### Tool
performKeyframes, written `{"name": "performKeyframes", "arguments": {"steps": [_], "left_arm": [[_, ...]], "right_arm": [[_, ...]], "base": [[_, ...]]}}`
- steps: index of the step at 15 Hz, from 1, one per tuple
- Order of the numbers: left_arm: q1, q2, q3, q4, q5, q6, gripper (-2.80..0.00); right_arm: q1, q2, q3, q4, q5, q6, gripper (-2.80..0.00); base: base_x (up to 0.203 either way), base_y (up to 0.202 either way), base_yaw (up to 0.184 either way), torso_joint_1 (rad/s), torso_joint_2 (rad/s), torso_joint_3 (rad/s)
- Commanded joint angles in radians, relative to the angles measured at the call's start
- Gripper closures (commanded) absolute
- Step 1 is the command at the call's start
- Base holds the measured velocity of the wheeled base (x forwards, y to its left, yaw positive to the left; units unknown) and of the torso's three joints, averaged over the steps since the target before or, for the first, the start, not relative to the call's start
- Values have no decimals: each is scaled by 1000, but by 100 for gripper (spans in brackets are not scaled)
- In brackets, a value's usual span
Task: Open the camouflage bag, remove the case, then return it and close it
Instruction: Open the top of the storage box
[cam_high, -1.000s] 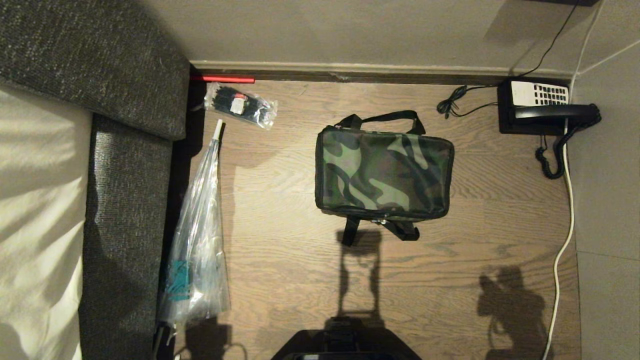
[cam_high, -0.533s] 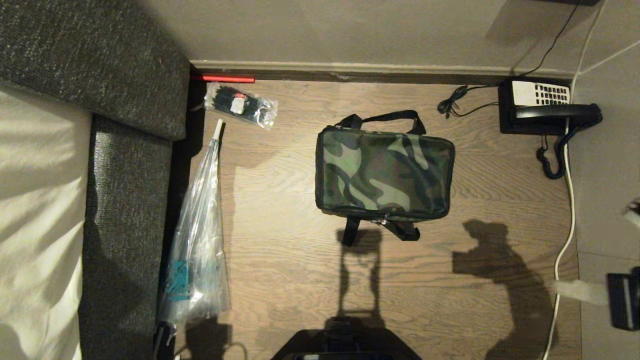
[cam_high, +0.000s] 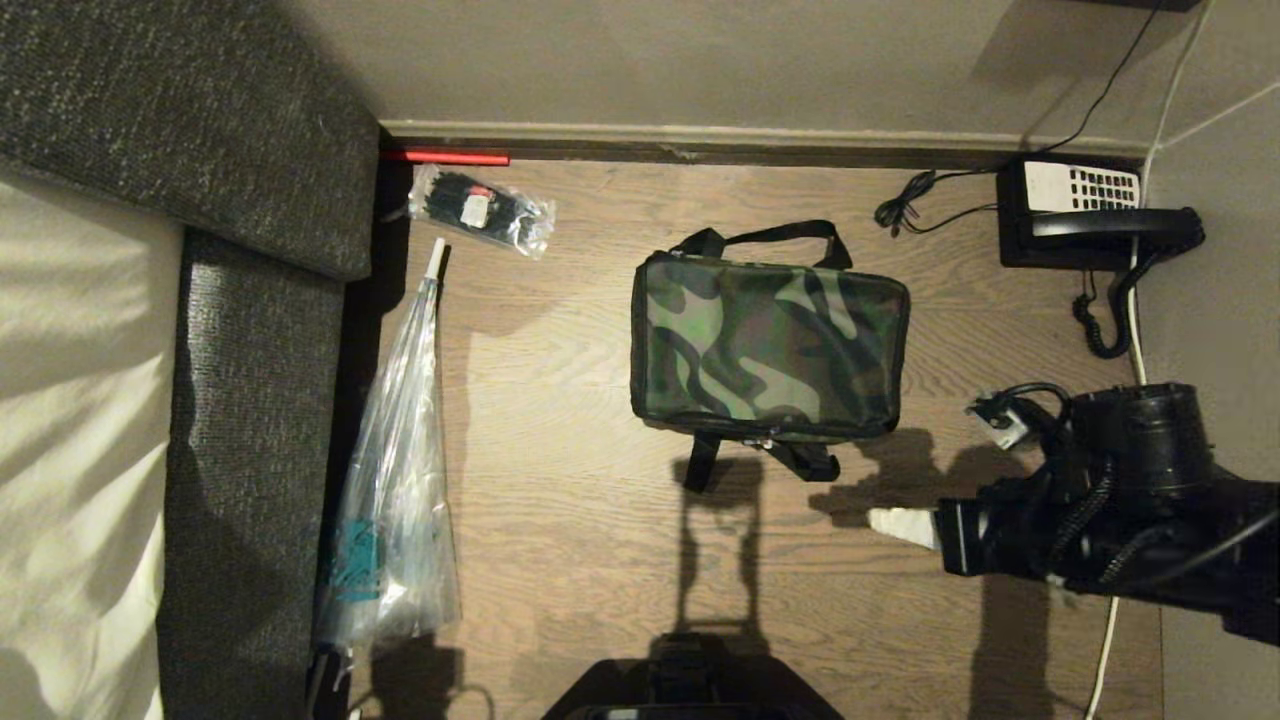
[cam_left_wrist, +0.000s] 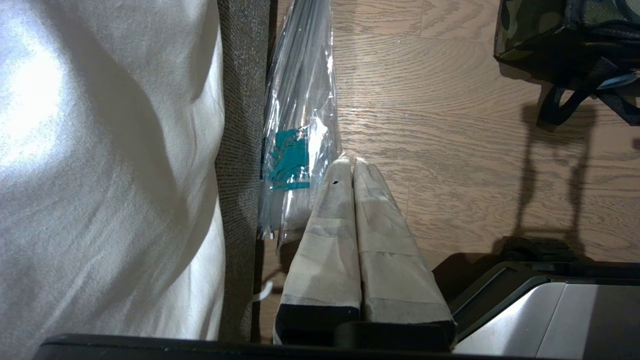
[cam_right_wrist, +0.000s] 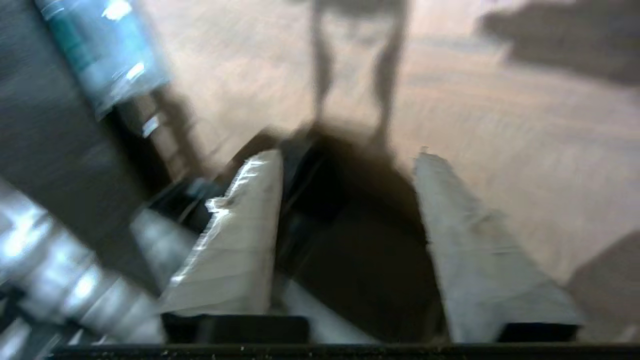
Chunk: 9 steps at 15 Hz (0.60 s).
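The camouflage bag (cam_high: 768, 350) lies shut and flat on the wooden floor, with one black strap at its far side and another at its near side. The case is out of view. My right gripper (cam_high: 900, 525) reaches in from the right, a little short of the bag's near right corner and apart from it. In the right wrist view the right gripper (cam_right_wrist: 348, 155) is open, with nothing between its taped fingers. My left gripper (cam_left_wrist: 352, 162) is shut and empty, parked low by my base next to the clear plastic sleeve. A corner of the bag (cam_left_wrist: 550, 30) shows far from it.
A black telephone (cam_high: 1090, 215) with a coiled cord sits in the far right corner, and a white cable (cam_high: 1130, 480) runs along the right wall. The clear plastic sleeve (cam_high: 395, 480) and a small packet (cam_high: 480, 210) lie on the left beside the grey upholstered edge (cam_high: 250, 400).
My right arm has swung into the head view from the right edge toward the bag's near right corner, and its shadow has moved with it. The bag has not moved.
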Motion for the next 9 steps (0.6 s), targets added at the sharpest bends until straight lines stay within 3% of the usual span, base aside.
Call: {"name": "performKeyframes", "arguments": {"steps": [1,6,9], "left_arm": [[0,0,0,0,0,0,0],[0,0,0,0,0,0,0],[0,0,2,0,0,0,0]], "right_arm": [[29,117,-2,-155,-52,3,-280],[175,267,-8,-466,-92,23,-280],[238,358,-11,-560,-249,0,-280]], "base": [[0,0,0,0,0,0],[0,0,0,0,0,0],[0,0,0,0,0,0]]}}
